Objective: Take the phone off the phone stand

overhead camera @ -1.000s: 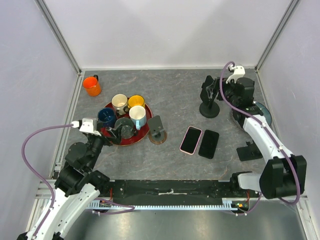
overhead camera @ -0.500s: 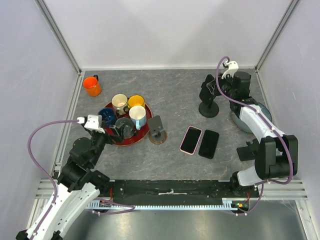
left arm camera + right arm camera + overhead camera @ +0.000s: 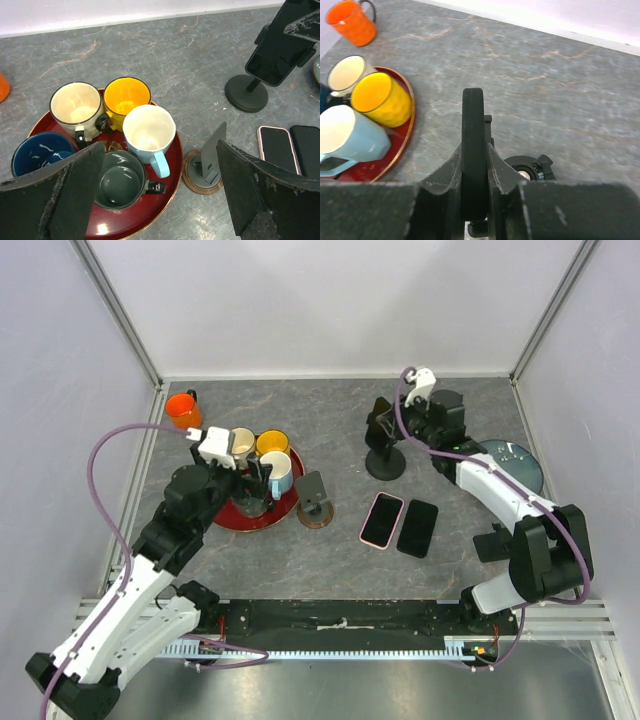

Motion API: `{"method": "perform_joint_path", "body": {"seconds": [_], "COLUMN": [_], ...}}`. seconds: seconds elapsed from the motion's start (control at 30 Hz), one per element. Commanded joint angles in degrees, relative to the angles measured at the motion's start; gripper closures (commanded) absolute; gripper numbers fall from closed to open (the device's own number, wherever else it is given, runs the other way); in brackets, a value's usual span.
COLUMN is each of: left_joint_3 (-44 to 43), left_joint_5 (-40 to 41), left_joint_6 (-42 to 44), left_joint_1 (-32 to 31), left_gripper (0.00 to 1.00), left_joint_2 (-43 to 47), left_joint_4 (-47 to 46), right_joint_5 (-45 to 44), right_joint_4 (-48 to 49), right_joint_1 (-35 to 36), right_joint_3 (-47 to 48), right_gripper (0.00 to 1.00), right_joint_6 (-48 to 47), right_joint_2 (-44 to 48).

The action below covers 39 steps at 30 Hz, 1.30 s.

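Not finished. Gripped edge-on by the right end effector point(image 3: 474, 165): slim black phone point(image 3: 473, 125), not yet free, seated in the black round-based stand point(image 3: 246, 93) toward the far edge of the surface point(image 3: 330, 410). Remaining: lifting it clear. Spread open, idle: left end effector point(image 3: 157, 195).

Black phone point(image 3: 280, 42), dark screen, tilted, clipped in black round-based stand point(image 3: 246, 94), far right-centre.

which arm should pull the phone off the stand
Right. The right gripper is clamped on the phone in the stand, with a finger on each side. The left gripper hangs open over the mug tray, well away from the stand.
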<state>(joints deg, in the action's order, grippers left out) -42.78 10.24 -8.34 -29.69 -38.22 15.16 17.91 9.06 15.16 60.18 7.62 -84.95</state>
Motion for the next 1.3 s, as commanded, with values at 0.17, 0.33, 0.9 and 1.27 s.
{"method": "perform_joint_path", "body": {"seconds": [0.17, 0.33, 0.9, 1.27], "left_joint_3": [-0.7, 1.0, 0.6, -1.3], "left_joint_5": [-1.7, 0.7, -0.7, -4.2], "left_joint_6": [0.7, 2.1, 1.4, -1.6], "left_joint_1": [0.2, 0.2, 0.2, 0.2], "left_gripper": [0.00, 0.00, 0.00, 0.00], "left_joint_2": [-1.3, 1.7, 0.3, -4.2], "left_joint_4": [-1.4, -1.3, -0.4, -0.5], "right_joint_5": [-11.7, -16.9, -30.4, -27.2], "right_joint_4": [19.8, 18.6, 15.8, 15.2], "right_joint_1": [10.8, 13.7, 18.9, 19.0], "right_joint_3": [-0.3, -0.1, 0.3, 0.6], "right_gripper": [1.00, 1.00, 0.61, 0.20], "right_joint_6": [4.7, 5.2, 3.3, 4.8], "right_joint_2": [0.0, -1.8, -2.6, 0.4]}}
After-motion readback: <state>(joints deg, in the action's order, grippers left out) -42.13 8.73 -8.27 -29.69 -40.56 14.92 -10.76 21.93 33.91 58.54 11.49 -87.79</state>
